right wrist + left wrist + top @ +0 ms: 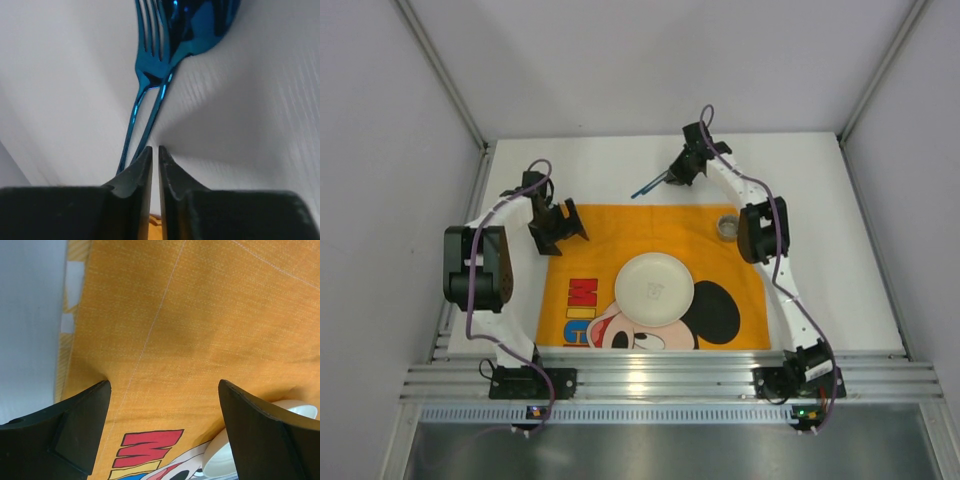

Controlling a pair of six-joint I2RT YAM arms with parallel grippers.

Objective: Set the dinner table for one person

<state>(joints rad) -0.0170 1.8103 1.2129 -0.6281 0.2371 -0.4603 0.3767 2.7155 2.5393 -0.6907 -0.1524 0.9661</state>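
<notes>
A blue fork (150, 55) and blue spoon (200, 25) lie side by side on the white dinner table (610, 165), behind the orange placemat (620, 230). My right gripper (155, 150) is at their handles with its jaws drawn together to a thin slit. The handles vanish behind its left finger, so I cannot tell whether either is pinched. From above the cutlery (648, 186) sticks out left of that gripper (672, 178). A white plate (654, 288) sits mid-placemat. My left gripper (560, 232) hovers open over the placemat's left part (200, 315), empty, the plate's rim (220, 460) by its right finger.
A small round metal cup (728, 227) stands on the placemat's back right corner, close to the right arm's elbow. An aluminium rail (670, 378) runs along the near edge. Grey walls close in the table at the back and both sides.
</notes>
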